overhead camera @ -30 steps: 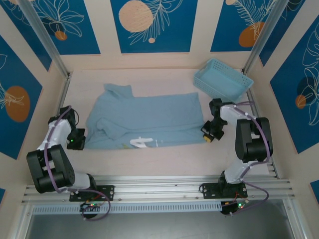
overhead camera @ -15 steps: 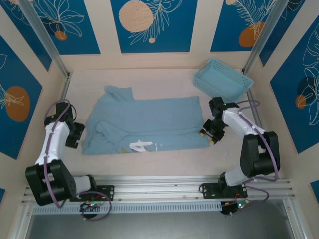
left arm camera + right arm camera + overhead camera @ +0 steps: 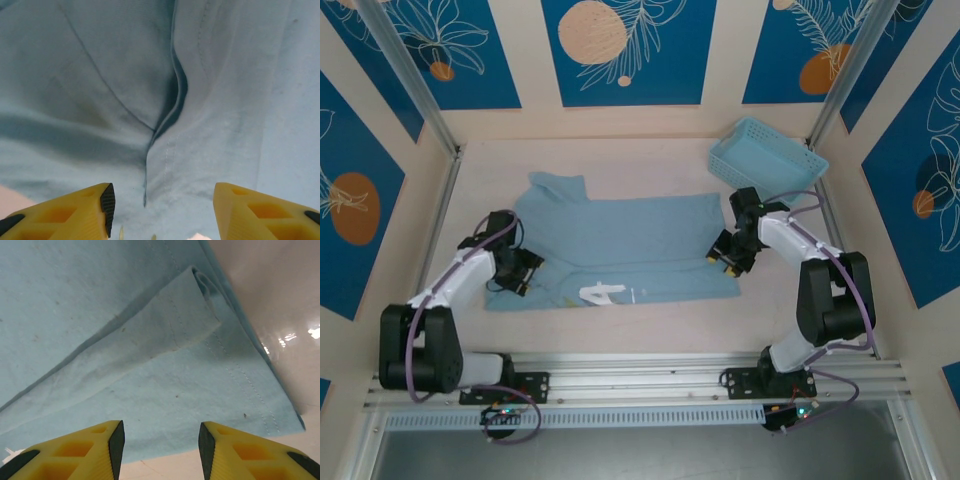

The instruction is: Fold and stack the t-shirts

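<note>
The left pincer (image 3: 161, 207) and right pincer (image 3: 160, 442) are both spread, low over the left and right ends of the t-shirt (image 3: 620, 240), which lies partly folded mid-counter (image 3: 650, 318); the basket (image 3: 760, 178) stands far right, its lattice floor bare. The shirt's white lettering (image 3: 602, 292) is half tucked under a fold by the near edge. Half a second ago both pincers sat out at the cloth's edges.

Sky-blue t-shirt (image 3: 630, 235), white lettering (image 3: 603, 292); paler blue lattice basket (image 3: 767, 158); beige table (image 3: 620, 160).
</note>
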Robot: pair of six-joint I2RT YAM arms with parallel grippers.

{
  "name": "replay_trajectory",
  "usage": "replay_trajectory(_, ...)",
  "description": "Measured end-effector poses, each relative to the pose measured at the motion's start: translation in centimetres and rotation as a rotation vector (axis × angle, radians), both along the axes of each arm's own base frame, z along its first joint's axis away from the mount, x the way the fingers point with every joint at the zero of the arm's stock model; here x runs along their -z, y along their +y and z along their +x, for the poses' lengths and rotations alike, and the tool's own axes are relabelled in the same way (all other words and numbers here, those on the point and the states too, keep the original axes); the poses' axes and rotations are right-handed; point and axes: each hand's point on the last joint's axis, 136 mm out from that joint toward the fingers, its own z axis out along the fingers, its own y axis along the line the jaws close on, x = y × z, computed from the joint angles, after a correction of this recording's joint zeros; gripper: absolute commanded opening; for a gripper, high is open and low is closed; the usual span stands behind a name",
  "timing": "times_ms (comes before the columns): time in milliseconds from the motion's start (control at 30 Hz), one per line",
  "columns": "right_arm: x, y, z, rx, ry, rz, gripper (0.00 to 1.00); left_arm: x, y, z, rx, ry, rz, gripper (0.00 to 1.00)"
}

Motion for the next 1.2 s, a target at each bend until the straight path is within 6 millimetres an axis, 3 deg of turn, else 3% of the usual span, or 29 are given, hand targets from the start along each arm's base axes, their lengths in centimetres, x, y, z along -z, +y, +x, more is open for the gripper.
replay_trajectory(167, -0.1, -0.2, 0.3, 0.007, -0.009, 0.008, 0.44, 0.9, 0.0, 1.1, 0.012, -0.01, 0.007, 0.46)
replay_trajectory(400, -0.1, -0.4, 0.4, 0.017, -0.012, 0.012, 0.43, 1.9, -0.1, 2.1, 0.053, -0.012, 0.018, 0.26)
replay_trajectory(733, -0.1, -0.7, 0.5, 0.025, -0.013, 0.011, 0.4, 0.7, 0.1, 3.9, 0.092, -0.052, 0.044, 0.0)
replay_trajectory(833, -0.1, -0.7, 0.5, 0.025, -0.013, 0.011, 0.4, 0.3, 0.0, 4.0, 0.102, -0.053, 0.047, 0.02)
replay_trajectory(967, -0.1, -0.8, 0.6, 0.025, -0.013, 0.011, 0.4, 0.1, 0.1, 3.3, 0.1, -0.016, 0.049, 0.34)
replay_trajectory(1000, -0.1, -0.8, 0.6, 0.024, -0.014, 0.011, 0.4, 0.2, 0.1, 2.9, 0.098, -0.001, 0.048, 0.38)
replay_trajectory(1200, -0.1, -0.9, 0.6, 0.027, -0.014, 0.011, 0.4, 0.0, -1.8, -0.1, 0.065, 0.048, 0.009, 0.42)
